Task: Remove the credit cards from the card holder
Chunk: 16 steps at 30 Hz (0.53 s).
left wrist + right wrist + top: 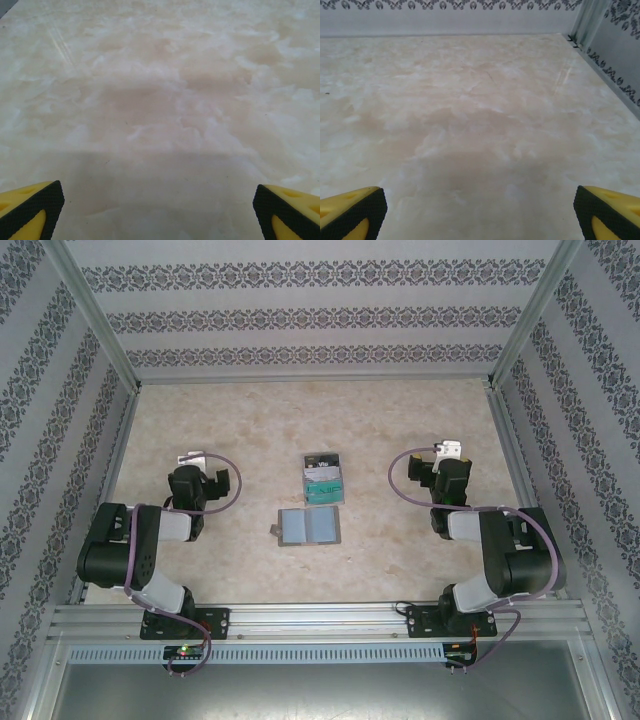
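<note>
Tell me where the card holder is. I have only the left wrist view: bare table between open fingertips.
Observer: The card holder lies open and flat in the middle of the table, to the right of your left gripper.
Operator: Report the credit cards.
Observer: The credit cards are still in the holder, inside its pockets.
Operator: Give me the right gripper.
Observer: The right gripper is open over bare table, holding nothing.
</note>
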Tool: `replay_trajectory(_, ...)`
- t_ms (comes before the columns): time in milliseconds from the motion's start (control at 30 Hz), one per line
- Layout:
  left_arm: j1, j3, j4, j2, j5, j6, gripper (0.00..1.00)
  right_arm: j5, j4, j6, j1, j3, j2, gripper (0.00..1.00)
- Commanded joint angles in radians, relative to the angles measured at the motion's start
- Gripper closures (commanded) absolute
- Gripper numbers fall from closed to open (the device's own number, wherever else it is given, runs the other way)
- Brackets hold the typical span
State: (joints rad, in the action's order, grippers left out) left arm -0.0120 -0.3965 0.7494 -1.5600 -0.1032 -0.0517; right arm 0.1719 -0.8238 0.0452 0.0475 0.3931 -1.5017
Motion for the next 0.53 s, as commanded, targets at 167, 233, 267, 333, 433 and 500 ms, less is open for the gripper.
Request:
replay_trajectory(167, 0.005, -0.016, 0.081, 0.002, 0.066, 0.038, 0.01, -0.047, -0.064, -0.01, -0.009, -0.011, -0.002, 0.02)
replay_trajectory(233, 0.004, -0.015, 0.083, 0.001, 0.066, 0.038, 0.01, -0.047, -0.066, -0.009, -0.011, -0.011, -0.001, 0.02)
replay_trajectory(267, 0.004, -0.015, 0.085, 0.001, 0.066, 0.038, 0.01, -0.047, -0.066, -0.009, -0.011, -0.011, -0.002, 0.02)
replay_trajectory(333, 0.004, -0.016, 0.083, 0.001, 0.067, 0.038, 0.01, -0.047, -0.065, -0.01, -0.01, -0.011, -0.002, 0.02)
replay_trajectory(433, 0.006, -0.017, 0.08, 0.001, 0.07, 0.038, 0.01, -0.048, -0.066, -0.009, -0.011, -0.011, -0.002, 0.02)
replay_trajectory(500, 0.006, -0.016, 0.082, 0.001, 0.071, 0.039, 0.01, -0.066, -0.066, -0.014, -0.012, -0.011, -0.002, 0.02)
